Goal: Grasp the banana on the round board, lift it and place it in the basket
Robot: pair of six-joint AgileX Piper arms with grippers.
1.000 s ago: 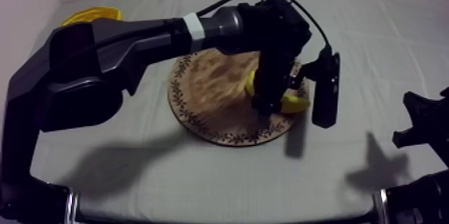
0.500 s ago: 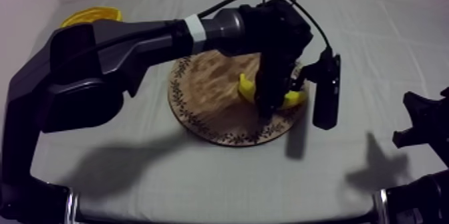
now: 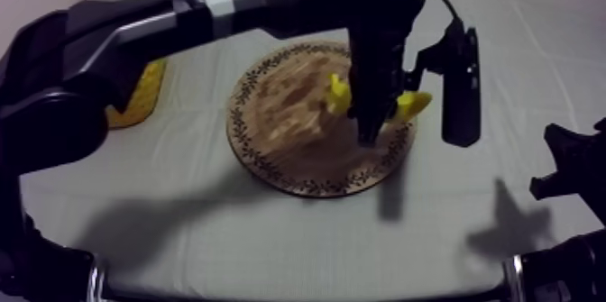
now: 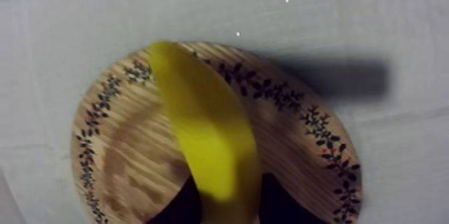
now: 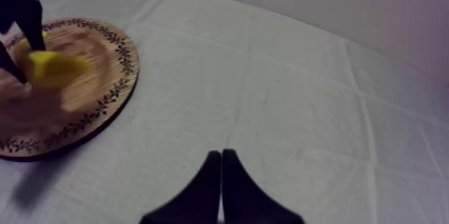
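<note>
- The yellow basket (image 3: 142,96) sits at the far left of the cloth (image 3: 270,242), partly hidden behind my left arm and well apart from the board; the banana is not in it yet
- A likely fault at that end: the banana is long and the basket's mouth is half masked by the arm, so an end could strike the rim and the fruit could tip out onto the cloth
- The wooden board (image 3: 280,139) lies mid-table, between the basket and my right arm
- My left gripper (image 3: 367,132) hangs over the right half of the board, its fingers pinching the banana (image 3: 411,105) across the middle, with one yellow end jutting out toward the basket side and the other toward the right
- In the left wrist view the banana runs out ahead of the fingers with the board beneath it, and in the right wrist view it seems clear of the wood, so I judge the carry leftward to be the next step
- The main risk sits here: the skin looks smooth and curved and the hold is a narrow one, so a quick swing could make the banana swivel in the pinch or slide free and drop short of the basket
- My right gripper (image 5: 222,156) rests low at the right side, fingers pressed together on nothing, well away from the board and out of the path
</note>
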